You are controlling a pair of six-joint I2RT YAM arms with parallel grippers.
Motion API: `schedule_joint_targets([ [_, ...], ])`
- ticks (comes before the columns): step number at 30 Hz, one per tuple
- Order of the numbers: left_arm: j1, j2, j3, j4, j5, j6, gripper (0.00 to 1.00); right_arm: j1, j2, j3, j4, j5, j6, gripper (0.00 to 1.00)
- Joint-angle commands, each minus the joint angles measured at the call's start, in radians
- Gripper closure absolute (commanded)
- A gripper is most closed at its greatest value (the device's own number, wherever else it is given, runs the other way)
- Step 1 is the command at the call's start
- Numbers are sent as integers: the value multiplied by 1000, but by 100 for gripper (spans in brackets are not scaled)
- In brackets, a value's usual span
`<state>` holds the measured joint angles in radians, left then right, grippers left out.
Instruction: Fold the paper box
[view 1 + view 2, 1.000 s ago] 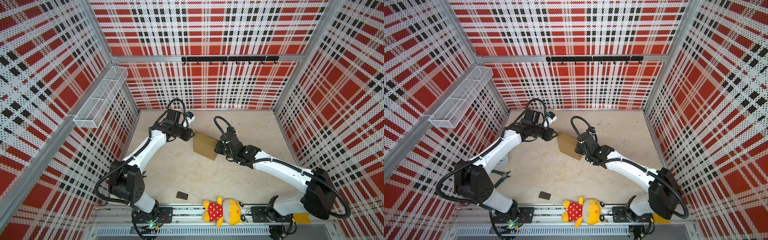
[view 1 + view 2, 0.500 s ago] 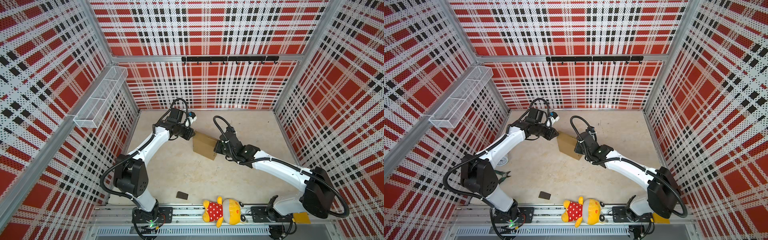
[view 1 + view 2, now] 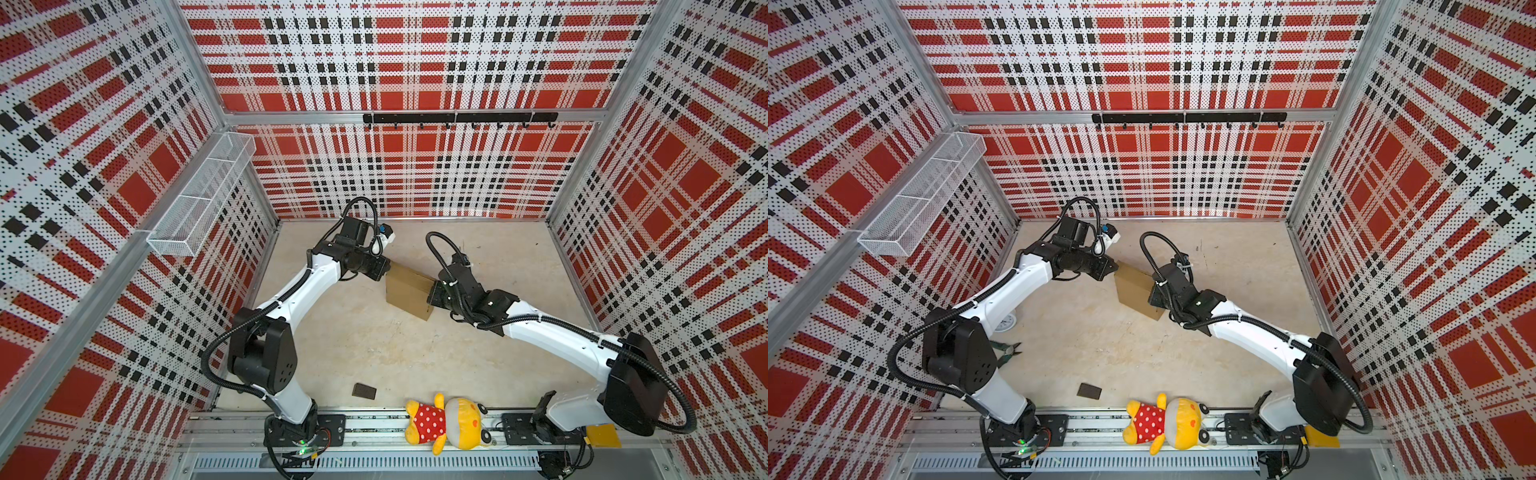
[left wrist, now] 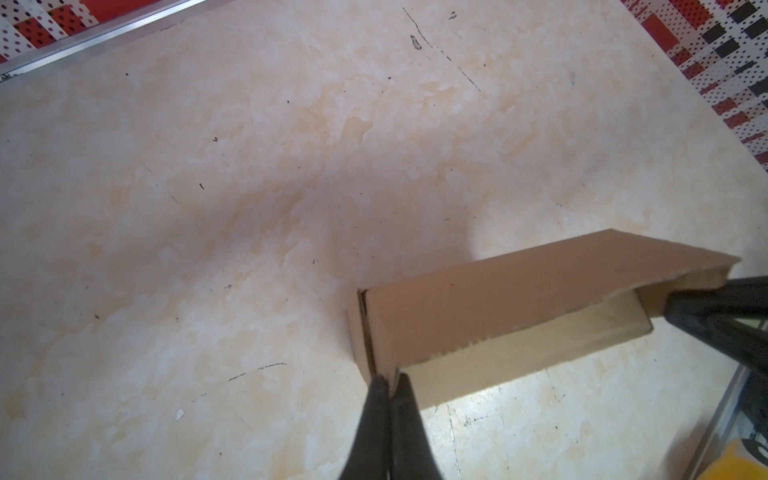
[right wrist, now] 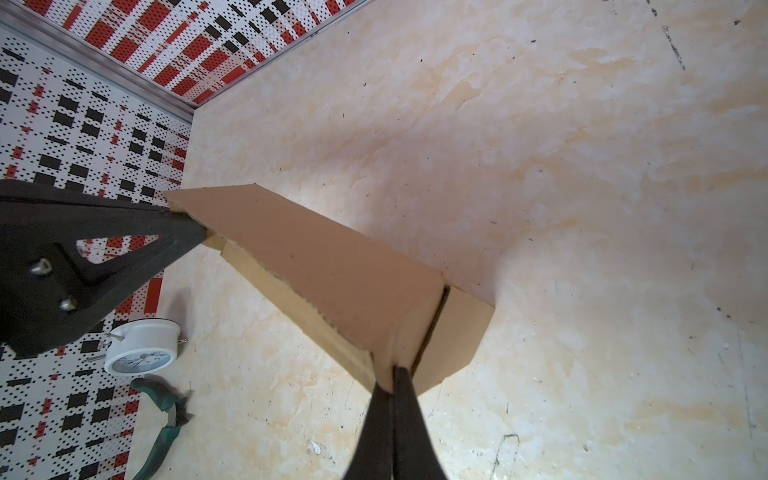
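Box, plain brown corrugated cardboard (image 3: 409,291), shallow mailer form, lid slanted above its tray; stands on the beige mottled tabletop (image 3: 374,345) between my arms. I judge it light, stiff across panels, weak at creases, edges easily crushed, and best held at the lid's front corners. My left gripper (image 4: 390,380) is pinched tight on one corner, my right gripper (image 5: 394,372) on the other. Well apart: yellow plush toy in red spotted shirt (image 3: 446,428), white alarm clock (image 5: 141,349), green-handled pliers (image 5: 166,411), small dark brown block (image 3: 364,390). None, I judge, blocks the fold.

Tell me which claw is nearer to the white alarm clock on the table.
Left. The left claw pinches the paper box corner on the alarm clock side; the right claw pinches the far corner, with the box between.
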<state>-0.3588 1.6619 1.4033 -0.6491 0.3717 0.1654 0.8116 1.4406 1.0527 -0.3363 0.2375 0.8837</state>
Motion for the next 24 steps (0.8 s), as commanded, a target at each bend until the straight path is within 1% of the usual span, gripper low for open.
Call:
schedule_joint_targets([
  [1, -17, -5, -42, 4, -9, -4, 100, 3, 42, -25, -24, -20, 16, 98],
  [11, -19, -14, -97, 38, -28, -1, 100, 3, 60, -40, -16, -30, 21, 98],
  [14, -17, -23, -107, 46, -30, 2, 100, 3, 57, -46, -10, -37, 22, 96],
  [19, -17, -44, -133, 64, -29, 6, 100, 10, 26, -62, 0, -41, 14, 87],
  [24, -12, -66, -162, 86, -32, 13, 100, 17, -44, -92, 8, -35, -8, 72],
])
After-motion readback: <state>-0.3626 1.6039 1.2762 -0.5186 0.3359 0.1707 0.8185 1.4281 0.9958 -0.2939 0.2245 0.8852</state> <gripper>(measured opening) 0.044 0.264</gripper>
